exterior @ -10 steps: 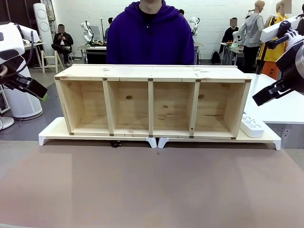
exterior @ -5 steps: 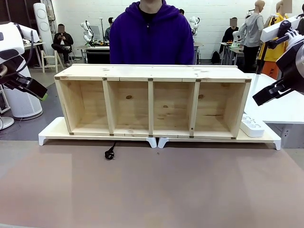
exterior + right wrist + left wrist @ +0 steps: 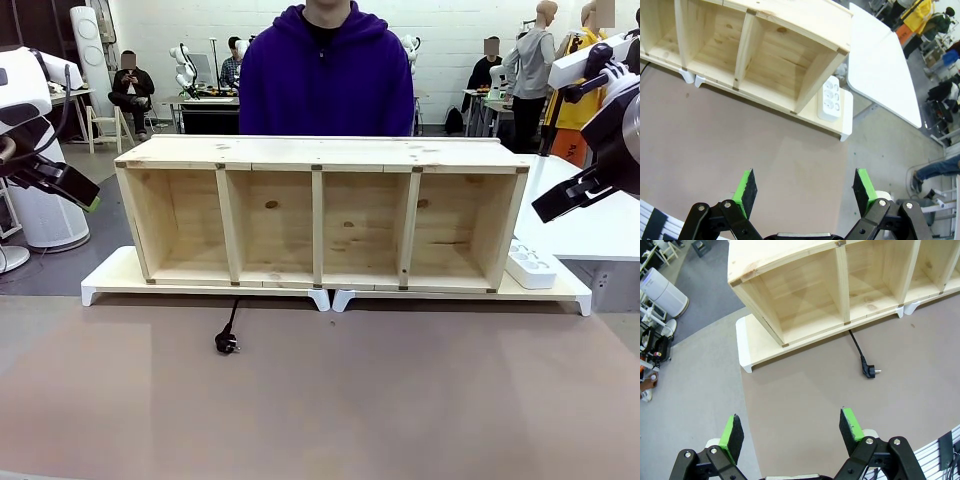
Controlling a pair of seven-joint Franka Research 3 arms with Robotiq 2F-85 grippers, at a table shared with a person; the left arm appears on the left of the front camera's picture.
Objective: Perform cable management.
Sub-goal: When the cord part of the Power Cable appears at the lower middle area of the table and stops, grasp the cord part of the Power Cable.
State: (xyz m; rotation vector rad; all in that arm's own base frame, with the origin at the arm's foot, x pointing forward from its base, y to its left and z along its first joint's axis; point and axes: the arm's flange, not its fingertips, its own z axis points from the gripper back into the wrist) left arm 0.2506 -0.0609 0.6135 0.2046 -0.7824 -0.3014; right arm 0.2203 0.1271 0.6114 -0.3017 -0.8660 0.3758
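The cable (image 3: 229,332) is a thin black cord that comes out from under the wooden shelf (image 3: 320,155) and ends in a round black plug lying on the brown tabletop. The left wrist view has the cable (image 3: 863,358) ahead and to the right of my left gripper (image 3: 791,429), which is open and holds nothing. In the front view my left gripper (image 3: 88,198) hangs high at the far left, well away from the plug. My right gripper (image 3: 548,207) is raised at the far right, and the right wrist view shows my right gripper (image 3: 805,186) open and holding nothing.
The shelf has several open compartments and stands on white risers (image 3: 110,275). A white power strip (image 3: 530,265) lies on the riser at the shelf's right end, seen as the power strip (image 3: 832,97) from the right wrist. A person (image 3: 325,80) stands behind the shelf.
The plug has slid out from under the shelf's front edge and further onto the tabletop, trailing more cord. The person has shifted slightly right. Neither arm has moved.
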